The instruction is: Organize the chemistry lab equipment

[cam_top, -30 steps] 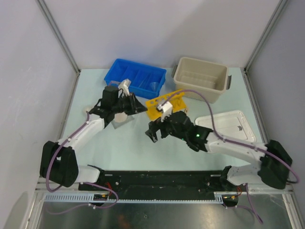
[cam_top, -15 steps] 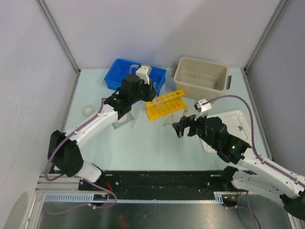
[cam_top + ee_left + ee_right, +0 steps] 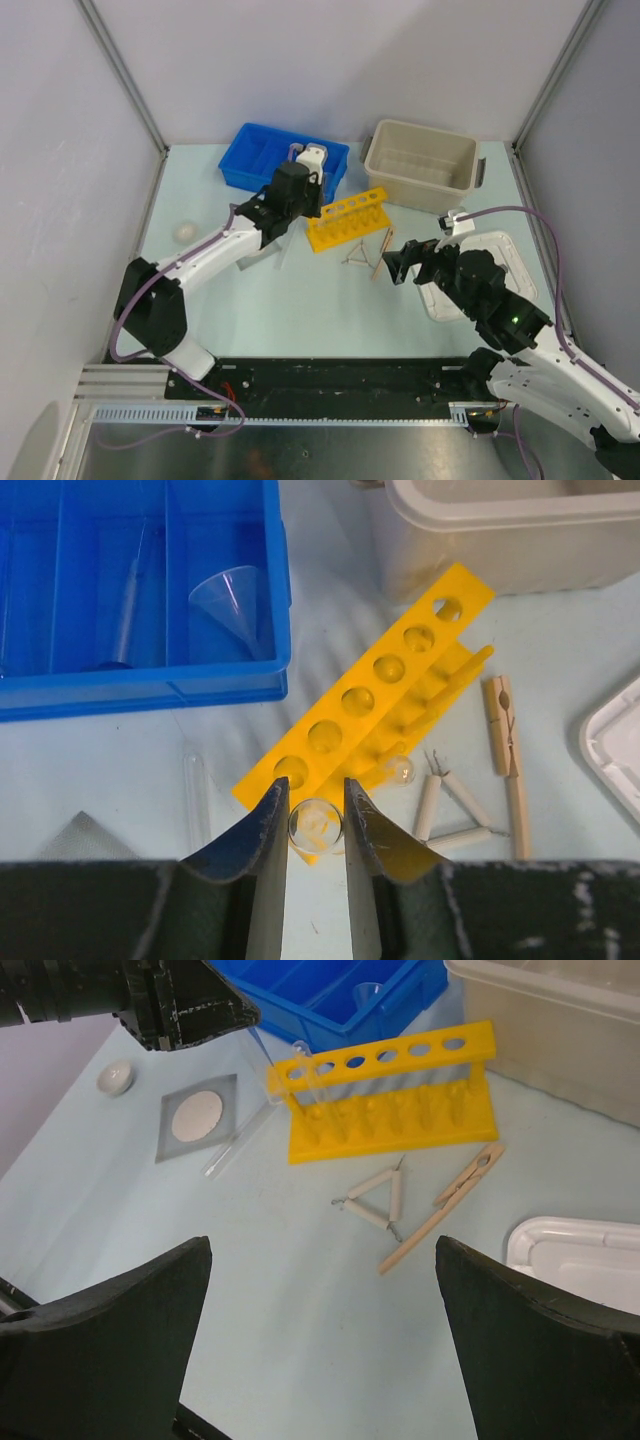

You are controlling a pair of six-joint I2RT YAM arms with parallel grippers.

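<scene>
Fingers of the left end effector (image 3: 315,792) were clenched on a clear test tube (image 3: 316,826) at the end hole of the yellow test-tube rack (image 3: 373,685); whether it sat inside the hole could not be told. The right end effector (image 3: 320,1360) hung released and empty over the tabletop (image 3: 250,1290). The wire triangle (image 3: 377,1200) and wooden clamp stick (image 3: 445,1205) lay just beside the rack. The clear funnel (image 3: 232,592) sat in the blue divided bin (image 3: 150,685), and the square gauze (image 3: 198,1115) lay flat, apart from the rack.
</scene>
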